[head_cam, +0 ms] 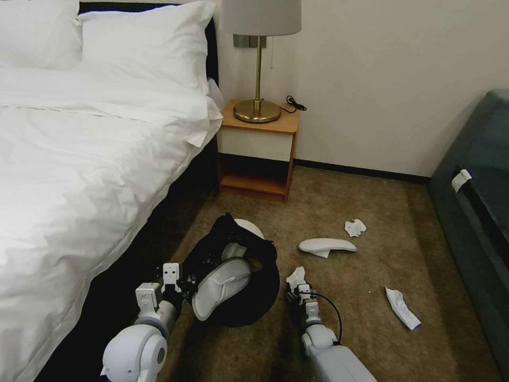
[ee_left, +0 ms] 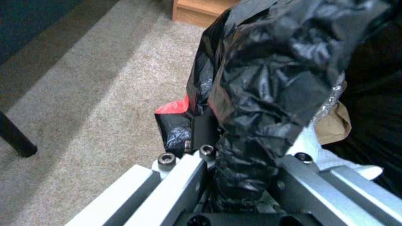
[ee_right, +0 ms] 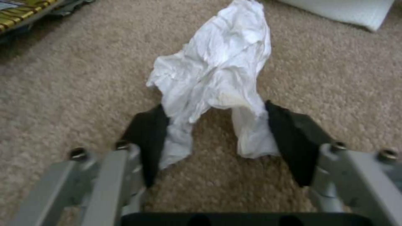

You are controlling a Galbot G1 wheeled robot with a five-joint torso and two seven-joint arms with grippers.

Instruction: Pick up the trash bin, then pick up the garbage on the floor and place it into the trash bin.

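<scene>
**Reaching for a tissue while the bin is held up**

Holding the trash bin (head_cam: 238, 276) by its rim, the left gripper (head_cam: 183, 278) is clamped shut on the crinkly black bag (ee_left: 259, 94) that lines it. The bin is tipped toward the robot, between the bed (head_cam: 79, 175) and the right arm. A white slipper (head_cam: 222, 286) lies in its mouth, top side up and leaning against the near rim. In the left wrist view a scrap of brown paper (ee_left: 335, 122) and a red packet (ee_left: 174, 108) show beside the bag.

The right gripper (head_cam: 297, 292) is low over the carpet (head_cam: 371, 212), just right of the bin. Its jaws stand open on either side of a crumpled white tissue (ee_right: 218, 84); in the right wrist view both black fingers (ee_right: 149, 138) touch the lower folds of the tissue, which rests on the carpet.

More litter lies farther out. A second white slipper (head_cam: 327, 245) sits on the floor beyond the right gripper. A small crumpled tissue (head_cam: 354, 227) lies just behind that slipper, toward the wall. Another white wad (head_cam: 403, 309) lies well to the right, near the dark sofa (head_cam: 477, 212).
</scene>
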